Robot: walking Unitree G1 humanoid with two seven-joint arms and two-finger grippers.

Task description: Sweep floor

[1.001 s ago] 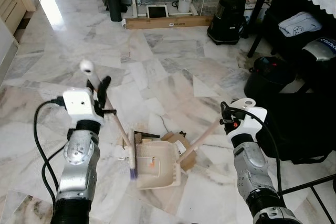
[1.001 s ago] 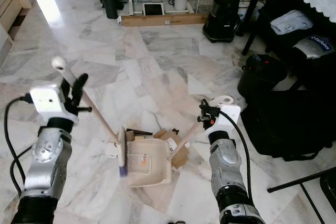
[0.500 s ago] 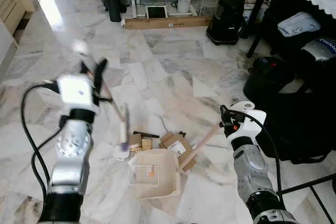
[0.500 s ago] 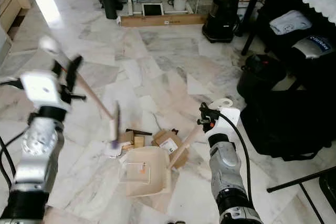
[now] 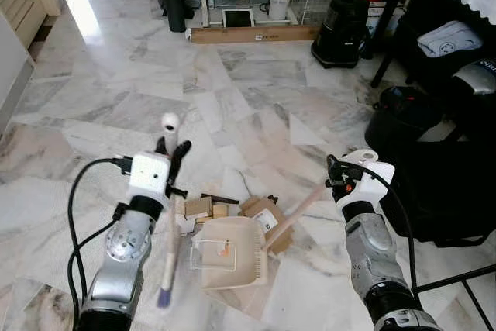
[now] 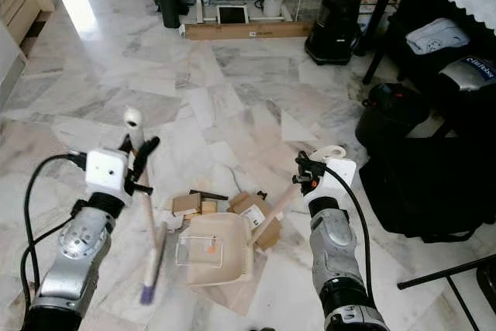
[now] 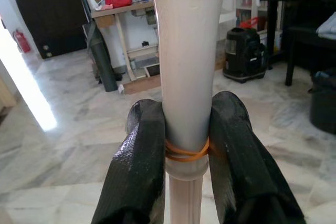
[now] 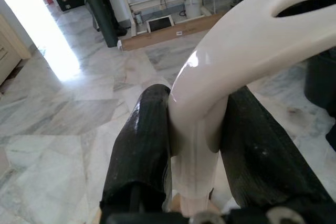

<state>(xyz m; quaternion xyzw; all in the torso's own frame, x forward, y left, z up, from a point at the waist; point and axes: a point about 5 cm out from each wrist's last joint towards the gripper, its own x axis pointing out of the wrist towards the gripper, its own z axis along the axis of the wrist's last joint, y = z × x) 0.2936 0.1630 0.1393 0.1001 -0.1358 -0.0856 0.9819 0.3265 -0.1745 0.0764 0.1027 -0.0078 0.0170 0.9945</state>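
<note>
- Left wrist view: the left gripper has both black fingers clamped tight on the brush handle; the bristle end hangs below the jaws, off the floor.
- The right gripper is closed on the dustpan handle.
- The dustpan sits below those jaws, cardboard scraps at its far edge.

No lettering can be read with certainty; the silver-grey bag under the dark table carries a blue label too blurred to make out.
</note>
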